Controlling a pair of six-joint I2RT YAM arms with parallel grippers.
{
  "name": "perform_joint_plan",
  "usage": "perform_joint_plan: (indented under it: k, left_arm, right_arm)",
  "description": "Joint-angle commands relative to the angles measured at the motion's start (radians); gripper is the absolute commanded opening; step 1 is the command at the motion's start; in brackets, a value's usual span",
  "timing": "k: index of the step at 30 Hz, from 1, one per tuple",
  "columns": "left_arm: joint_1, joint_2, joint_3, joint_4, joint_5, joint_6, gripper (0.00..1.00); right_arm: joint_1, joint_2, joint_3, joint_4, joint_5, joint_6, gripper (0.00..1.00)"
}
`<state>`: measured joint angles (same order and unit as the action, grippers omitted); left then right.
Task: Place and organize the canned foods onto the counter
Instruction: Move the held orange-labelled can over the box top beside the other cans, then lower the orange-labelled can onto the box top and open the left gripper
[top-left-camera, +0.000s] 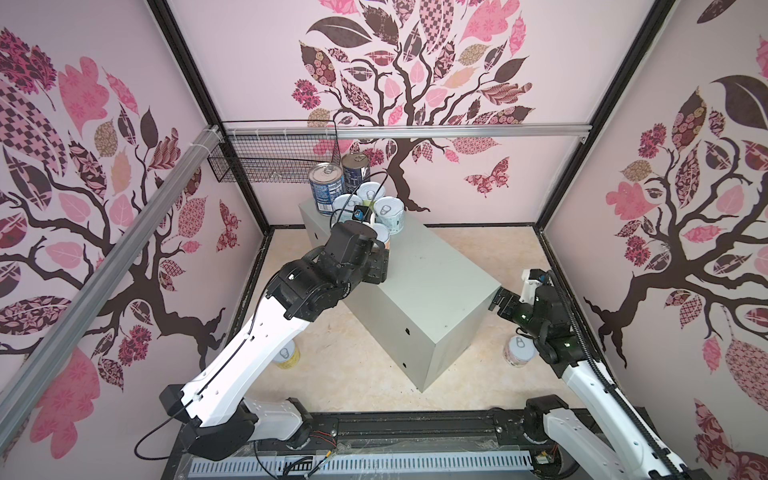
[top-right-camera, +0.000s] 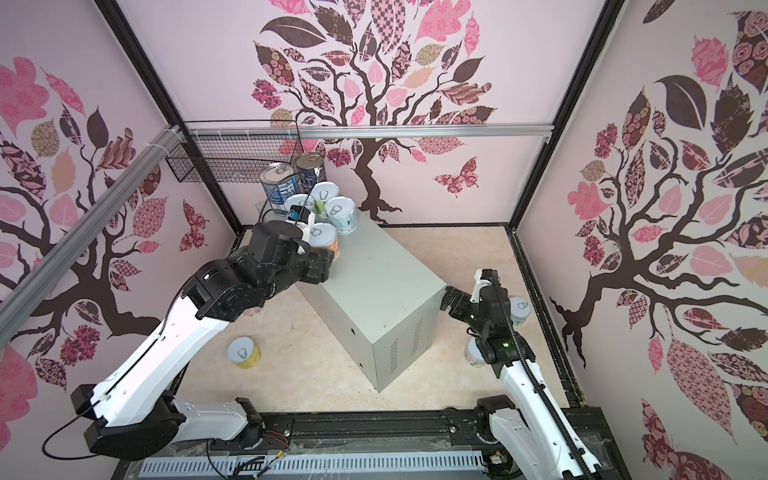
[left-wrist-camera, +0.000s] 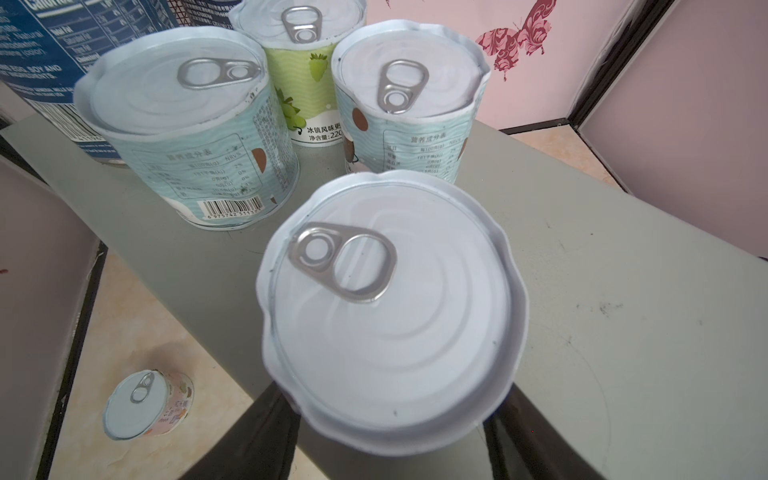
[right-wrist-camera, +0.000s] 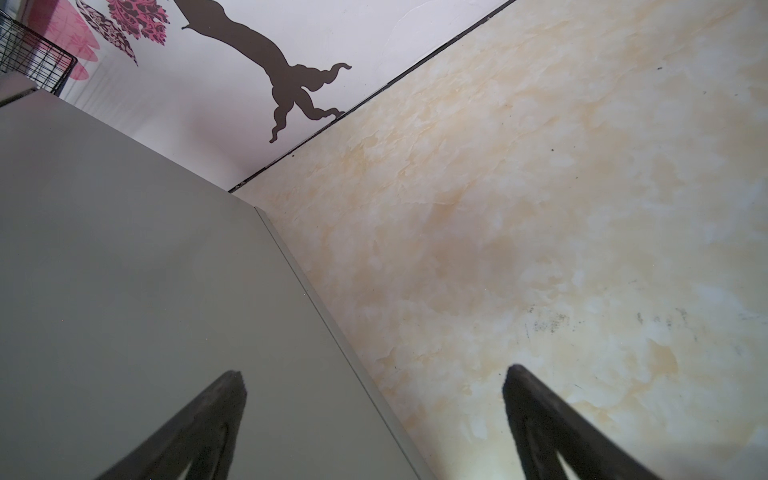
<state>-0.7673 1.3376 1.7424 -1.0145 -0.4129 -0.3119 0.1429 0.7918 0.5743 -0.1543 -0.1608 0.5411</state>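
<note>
The left end effector (left-wrist-camera: 391, 430) is clamping the peach-labelled can (top-right-camera: 325, 241), its fingers (left-wrist-camera: 266, 432) pressing in on either side beneath the lid. It is holding the can upright near the left long edge of the worktop (top-left-camera: 436, 282); I cannot tell whether the can's base is touching down. Two tall blue cans (top-left-camera: 326, 187) are standing at the far left corner, with three short cans (top-left-camera: 390, 212) crowding just in front of them and just beyond the held one. The right end effector (right-wrist-camera: 374, 371) is hanging off the near right corner, fingers spread and empty. A yellow can (top-right-camera: 243, 353) and a pink can (top-left-camera: 518, 351) are among those sitting on the floor (top-left-camera: 478, 249).

The gap to the nearest short cans is looking tight, so the opening fingers could be nudging a neighbour out of line. If the can is let go above the surface, it may be rocking toward the left edge and dropping off.
</note>
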Motion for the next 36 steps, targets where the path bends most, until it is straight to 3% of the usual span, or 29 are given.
perform_joint_plan:
  k: [1, 20, 36]
  left_arm:
    - [0.011, 0.011, -0.025, 0.035, -0.037, -0.008, 0.69]
    - [0.123, 0.05, -0.028, 0.084, 0.067, 0.01, 0.66]
    - [0.132, 0.054, -0.019, 0.08, 0.001, 0.019, 0.66]
  right_arm:
    - [0.004, -0.012, 0.009, -0.01, -0.008, -0.013, 1.0]
    - [0.005, -0.002, -0.001, 0.004, -0.011, -0.013, 1.0]
    - [0.004, 0.006, 0.002, 0.006, -0.008, -0.015, 1.0]
